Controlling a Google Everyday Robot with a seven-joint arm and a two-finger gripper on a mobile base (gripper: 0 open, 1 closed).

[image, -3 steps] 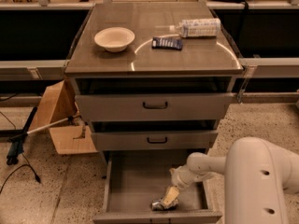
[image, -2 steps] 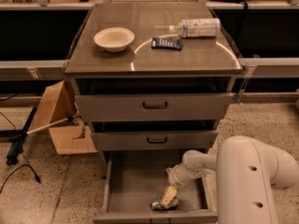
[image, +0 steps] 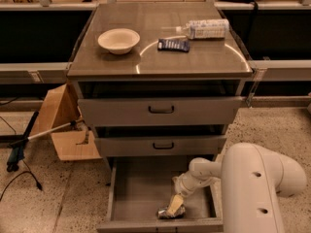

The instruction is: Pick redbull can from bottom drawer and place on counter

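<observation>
The redbull can (image: 167,212), silver and dented, lies on its side near the front edge of the open bottom drawer (image: 138,188). My gripper (image: 175,202) reaches down into that drawer from the right and sits right at the can's upper end, touching or nearly touching it. My white arm (image: 252,183) fills the lower right of the view. The counter (image: 160,64) is the glossy grey-brown top of the cabinet, above the drawers.
On the counter stand a white bowl (image: 118,40), a flat dark blue packet (image: 173,44) and a clear plastic bottle (image: 204,28) lying on its side. Two drawers with black handles (image: 161,109) are slightly open above. A cardboard box (image: 60,125) stands left of the cabinet.
My arm has shifted a little left and lower into the drawer. The gripper has stayed at the can, which has not visibly moved.
</observation>
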